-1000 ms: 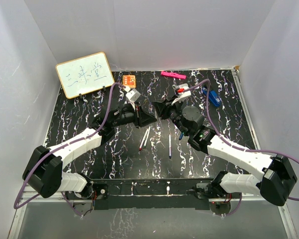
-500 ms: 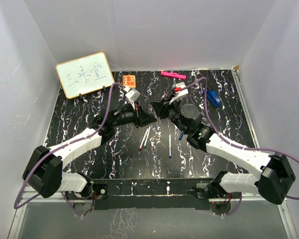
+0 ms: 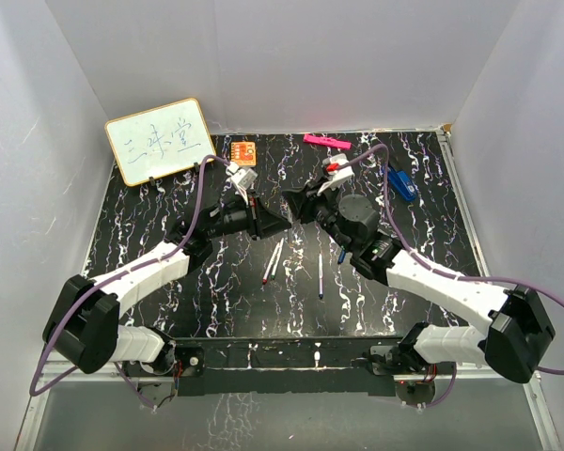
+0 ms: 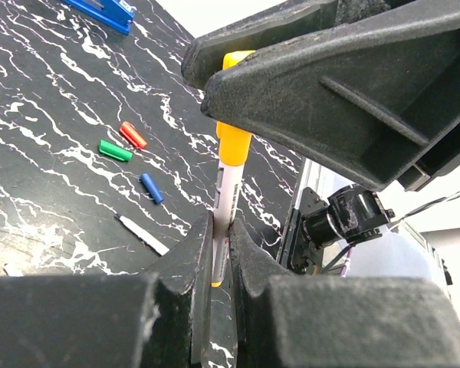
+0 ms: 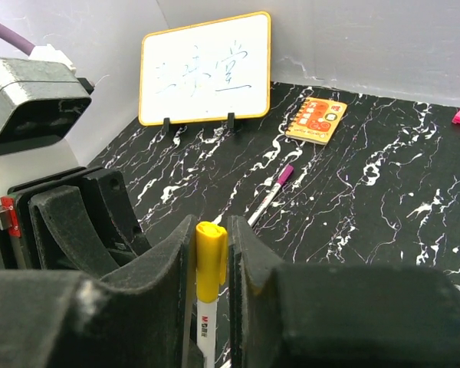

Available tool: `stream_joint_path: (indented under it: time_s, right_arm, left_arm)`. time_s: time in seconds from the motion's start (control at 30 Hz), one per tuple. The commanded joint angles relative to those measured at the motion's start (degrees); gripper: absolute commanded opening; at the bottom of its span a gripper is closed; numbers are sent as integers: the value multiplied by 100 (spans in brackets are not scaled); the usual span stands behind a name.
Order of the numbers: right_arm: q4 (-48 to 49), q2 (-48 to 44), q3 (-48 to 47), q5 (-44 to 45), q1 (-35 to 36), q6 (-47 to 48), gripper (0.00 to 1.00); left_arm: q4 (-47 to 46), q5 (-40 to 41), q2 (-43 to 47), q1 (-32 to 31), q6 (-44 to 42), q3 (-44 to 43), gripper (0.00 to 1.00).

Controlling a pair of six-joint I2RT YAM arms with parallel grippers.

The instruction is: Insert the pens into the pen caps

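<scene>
Both ends are held: left hand [image 4: 217, 244] clamps the yellow pen [image 4: 225, 195] barrel, right hand [image 5: 212, 234] pinches its yellow cap [image 5: 209, 264], coaxial.

W/board [image 5: 207, 69] "三味堂"; yel. pen [image 5: 205, 334] "M G"

The marbled black table [image 3: 132, 211] holds a whiteboard [image 3: 160, 141], notepad [image 3: 243, 150], pink marker [image 3: 326, 141], blue clip [image 3: 399, 182], pens [image 3: 320, 274] and caps [image 4: 115, 150].
</scene>
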State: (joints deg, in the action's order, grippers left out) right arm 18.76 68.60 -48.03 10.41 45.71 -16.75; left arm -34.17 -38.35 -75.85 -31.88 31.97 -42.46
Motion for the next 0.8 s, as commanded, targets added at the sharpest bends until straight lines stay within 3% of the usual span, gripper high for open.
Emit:
stream_joint_path:
  time_s: [0.0, 0.07, 0.17, 0.4, 0.5, 0.57, 0.77]
  right_arm:
    - [-220, 178, -289, 237, 63, 256, 26]
    - [-43, 212, -398, 378, 63, 370, 46]
    - [192, 176, -541, 740, 66, 534, 63]
    - [637, -423, -407, 1455, 60, 841, 71]
    - [432, -579, -366, 1824, 60, 866, 90]
    - [234, -621, -330, 2005, 60, 821, 96]
    - [-38, -778, -52, 2222, 60, 576, 98]
  left_arm:
    - [-57, 359, 270, 150, -291, -302, 0]
    - [299, 454, 262, 148, -434, -359, 0]
    - [789, 666, 211, 149, -619, -428, 0]
    - [2166, 1807, -140, 150, -1096, -722, 0]
    - [2733, 2485, -606, 152, -1231, -1125, 0]
    - [3063, 2913, -917, 149, -1234, -1411, 0]
    - [4059, 3936, -2063, 147, -1291, -2496, 0]
